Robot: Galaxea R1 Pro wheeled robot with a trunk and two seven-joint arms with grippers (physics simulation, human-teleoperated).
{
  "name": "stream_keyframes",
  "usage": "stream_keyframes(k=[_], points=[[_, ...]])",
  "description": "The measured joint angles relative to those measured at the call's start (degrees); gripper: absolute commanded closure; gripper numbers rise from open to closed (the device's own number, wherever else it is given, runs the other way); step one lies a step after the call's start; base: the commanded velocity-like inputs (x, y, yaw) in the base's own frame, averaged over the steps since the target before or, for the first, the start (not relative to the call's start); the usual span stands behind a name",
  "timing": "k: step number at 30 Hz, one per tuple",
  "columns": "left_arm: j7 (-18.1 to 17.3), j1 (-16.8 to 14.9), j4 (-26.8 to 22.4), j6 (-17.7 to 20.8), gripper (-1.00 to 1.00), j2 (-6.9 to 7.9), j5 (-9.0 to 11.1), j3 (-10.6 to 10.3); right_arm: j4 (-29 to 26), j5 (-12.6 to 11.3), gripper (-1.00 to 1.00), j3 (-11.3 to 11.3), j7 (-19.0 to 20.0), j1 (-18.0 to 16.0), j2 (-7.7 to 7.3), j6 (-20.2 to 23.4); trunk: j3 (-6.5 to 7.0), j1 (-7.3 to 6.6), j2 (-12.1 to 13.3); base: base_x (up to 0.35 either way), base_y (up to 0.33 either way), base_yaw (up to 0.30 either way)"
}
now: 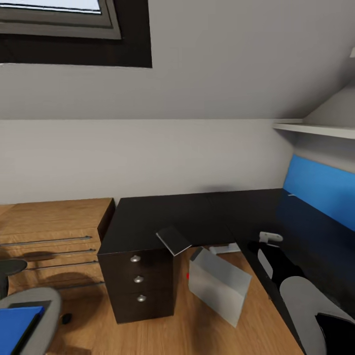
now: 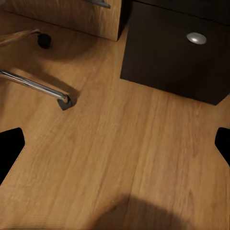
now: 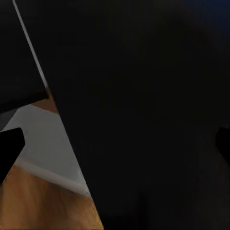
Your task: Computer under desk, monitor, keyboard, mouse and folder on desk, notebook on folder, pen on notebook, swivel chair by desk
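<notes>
The black L-shaped desk (image 1: 162, 217) fills the middle of the head view. A grey computer case (image 1: 219, 291) stands tilted on the floor under it. A flat grey item (image 1: 173, 240) overhangs the desk's front edge; I cannot tell what it is. At the lower left a blue folder (image 1: 17, 325) lies on the grey swivel chair's seat (image 1: 47, 308). My right arm (image 1: 305, 305) reaches over the desk's right wing. My right gripper (image 3: 115, 143) is open above the dark desktop near its edge. My left gripper (image 2: 115, 143) hangs open over the wooden floor, holding nothing.
A black drawer unit (image 1: 140, 283) with three silver knobs supports the desk's left end. A wooden dresser (image 1: 54, 236) stands further left. A chair leg with caster (image 2: 60, 98) lies on the floor near my left gripper. A blue panel (image 1: 320, 190) backs the desk at right, under a shelf (image 1: 315, 129).
</notes>
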Motion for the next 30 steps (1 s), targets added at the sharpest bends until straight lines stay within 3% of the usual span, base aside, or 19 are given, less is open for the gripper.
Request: stream_keyframes(k=[30], points=[[0.34, -0.02, 0.13, 0.11, -1.0, 0.81, 0.08, 0.41, 1.02, -0.16, -1.0, 0.06, -0.01, 0.05, 0.12, -2.42, -1.34, 0.0, 0.0, 0.0, 0.0, 0.243]])
